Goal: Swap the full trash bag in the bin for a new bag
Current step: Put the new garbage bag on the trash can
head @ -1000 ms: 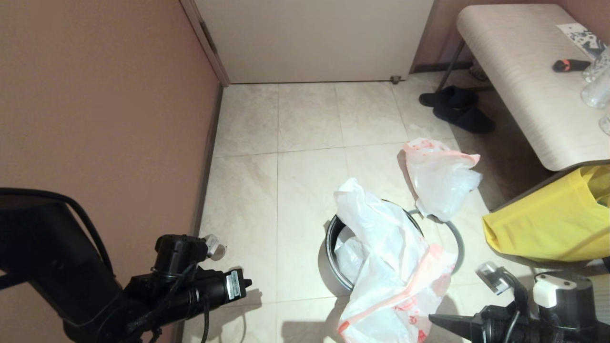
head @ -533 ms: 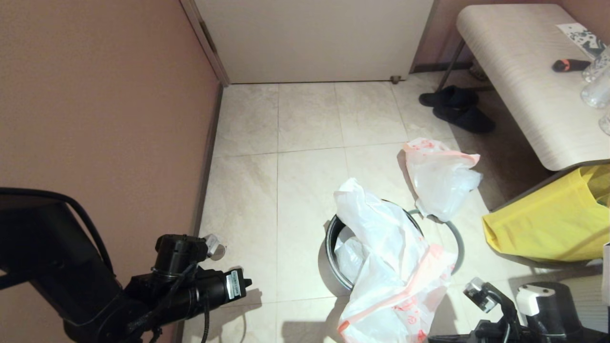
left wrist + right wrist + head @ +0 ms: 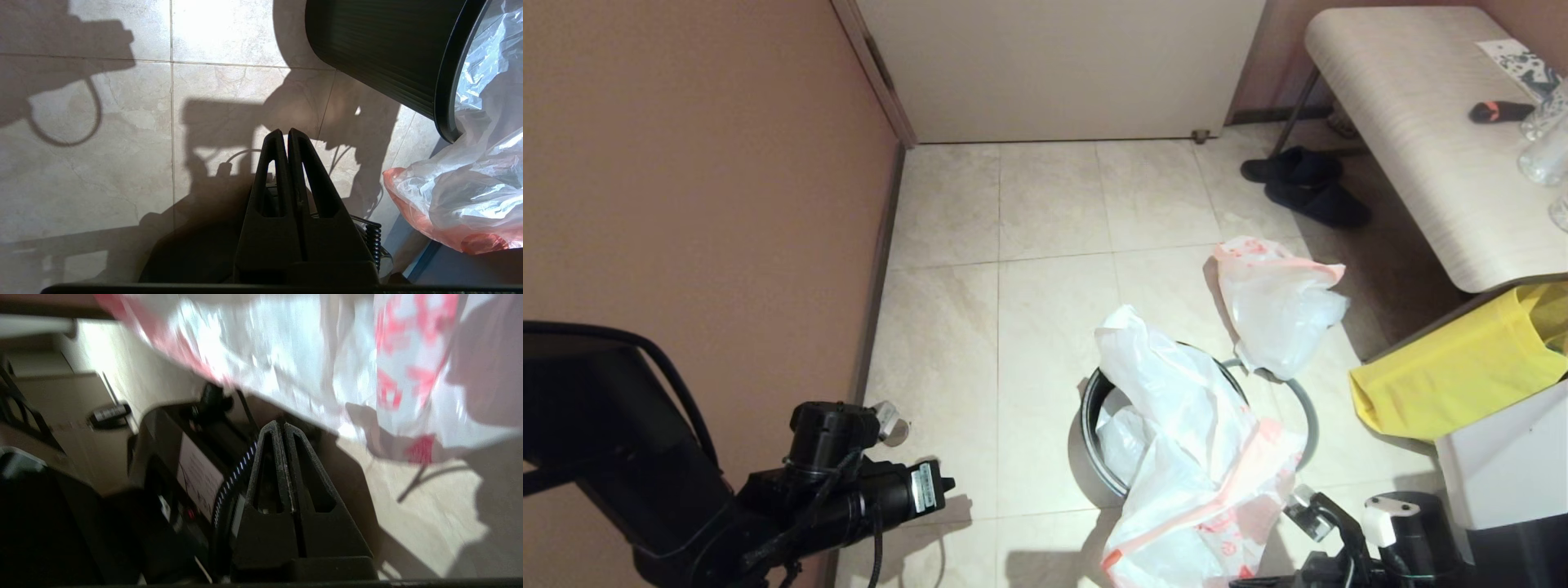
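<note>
Both our left hand (image 3: 284, 134) and right hand (image 3: 280, 426) are sitting closed and empty; the new bag (image 3: 1196, 445) is draping half into the bin (image 3: 1094, 400), still needing seating

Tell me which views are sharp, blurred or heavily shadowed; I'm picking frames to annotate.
Head view: sharp and evenly lit, the new bag draped over the bin reads clearly. Left wrist view: sharp, with hard arm shadows on the tiles around the shut left gripper. Right wrist view: smeared with motion blur, the bag's red print streaked beyond the shut right gripper.
</note>
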Motion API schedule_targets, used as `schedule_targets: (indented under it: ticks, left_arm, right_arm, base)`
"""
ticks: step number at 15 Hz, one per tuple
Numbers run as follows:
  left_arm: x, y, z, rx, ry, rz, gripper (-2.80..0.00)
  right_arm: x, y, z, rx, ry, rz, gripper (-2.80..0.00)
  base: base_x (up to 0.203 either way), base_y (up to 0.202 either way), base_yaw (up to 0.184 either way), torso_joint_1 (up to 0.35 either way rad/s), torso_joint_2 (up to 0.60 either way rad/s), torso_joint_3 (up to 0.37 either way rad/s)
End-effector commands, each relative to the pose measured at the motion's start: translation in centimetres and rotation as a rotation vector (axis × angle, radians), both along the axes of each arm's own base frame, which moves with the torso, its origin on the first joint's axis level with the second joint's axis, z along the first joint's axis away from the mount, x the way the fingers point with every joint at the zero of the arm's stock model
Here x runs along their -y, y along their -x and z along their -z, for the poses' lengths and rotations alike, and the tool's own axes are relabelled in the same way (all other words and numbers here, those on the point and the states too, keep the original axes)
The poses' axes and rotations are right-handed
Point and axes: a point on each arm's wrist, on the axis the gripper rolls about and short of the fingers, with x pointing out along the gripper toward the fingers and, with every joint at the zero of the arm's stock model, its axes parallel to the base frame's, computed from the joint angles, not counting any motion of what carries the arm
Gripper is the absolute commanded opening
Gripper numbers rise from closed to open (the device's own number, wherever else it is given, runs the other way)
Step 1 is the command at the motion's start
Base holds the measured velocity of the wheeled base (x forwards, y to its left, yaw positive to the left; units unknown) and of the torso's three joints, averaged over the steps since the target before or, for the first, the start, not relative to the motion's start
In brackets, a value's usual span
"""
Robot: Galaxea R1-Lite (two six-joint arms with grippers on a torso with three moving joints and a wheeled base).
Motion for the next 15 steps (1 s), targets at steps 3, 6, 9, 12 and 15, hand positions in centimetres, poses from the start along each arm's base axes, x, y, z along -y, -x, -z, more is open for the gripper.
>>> schedule_targets:
  ticks: [3,6,9,12,15]
  left_arm:
    - [0.0,-0.1,0.1,0.001,0.003,-0.001,-2.8]
    - [0.0,-0.1,0.0,0.002,0.003,-0.001,-2.8]
    - [0.0,-0.1,0.0,0.004,0.004,-0.001,-2.8]
    - [0.0,-0.1,0.1,0.002,0.003,-0.001,-2.8]
    - [0.1,-0.2,0.0,0.004,0.004,-0.001,-2.8]
  right_arm:
    - [-1.7,-3.9,-1.8,0.163,-0.112,0.032,-2.8]
    - [-2.7,-6.3,-3.2,0.269,-0.144,0.087,-2.8]
    - [-5.1,-8.7,-3.5,0.368,-0.158,0.118,-2.8]
    - [-9.1,-11.0,-4.1,0.452,-0.175,0.132,-2.8]
    - [-12.0,-13.0,-4.3,0.485,-0.154,0.115,-2.8]
  base:
    - [0.0,0.0,0.0,0.0,0.0,0.0]
    - [0.0,0.0,0.0,0.0,0.0,0.0]
    - [0.0,0.0,0.0,0.0,0.0,0.0]
    - [0.0,0.0,0.0,0.0,0.0,0.0]
    - [0.0,0.0,0.0,0.0,0.0,0.0]
